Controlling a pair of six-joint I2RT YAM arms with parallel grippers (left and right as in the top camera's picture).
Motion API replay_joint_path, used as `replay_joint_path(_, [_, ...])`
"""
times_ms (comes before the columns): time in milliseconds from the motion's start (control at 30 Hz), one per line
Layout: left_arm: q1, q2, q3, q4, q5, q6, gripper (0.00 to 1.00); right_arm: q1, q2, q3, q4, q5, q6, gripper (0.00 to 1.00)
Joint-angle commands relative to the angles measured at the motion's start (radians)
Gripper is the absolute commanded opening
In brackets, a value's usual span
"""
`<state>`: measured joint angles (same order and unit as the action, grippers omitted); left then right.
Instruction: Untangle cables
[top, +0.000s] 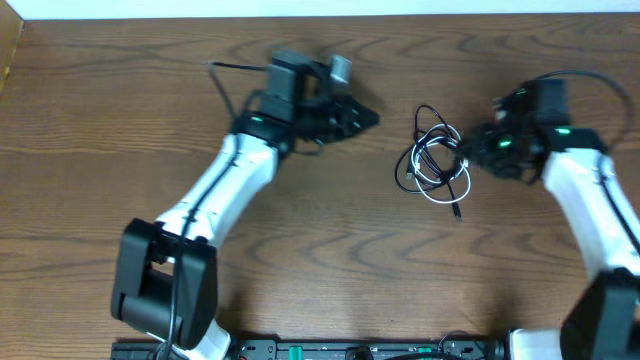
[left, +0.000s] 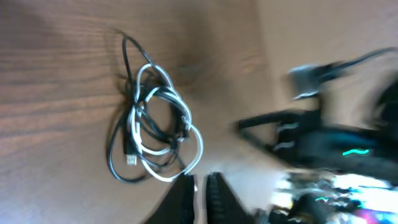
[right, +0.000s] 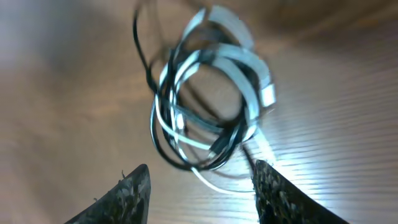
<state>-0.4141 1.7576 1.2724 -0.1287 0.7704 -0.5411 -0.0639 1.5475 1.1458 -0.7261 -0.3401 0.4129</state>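
The cables lie as one tangled bundle on the brown table, right of centre. The white cable loops through the black cable; a small plug shows inside the bundle. My right gripper sits at the bundle's right edge. In the right wrist view my right gripper is open, its fingertips spread either side of the lowest white loop, gripping nothing. My left gripper hovers left of the bundle, apart from it. Its fingers stand almost together with only a thin slit, nothing between them.
A thick black wire runs along the left arm. The right arm's own wire arcs behind it. The table's far edge meets a white wall. The right arm shows blurred in the left wrist view.
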Motion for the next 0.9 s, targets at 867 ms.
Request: replay_joint_path(867, [-0.301,0.539,0.528,-0.222,-0.414,0.010,0.40,-0.101,-0.094,0.025,-0.131,0.021,-0.029,0.59])
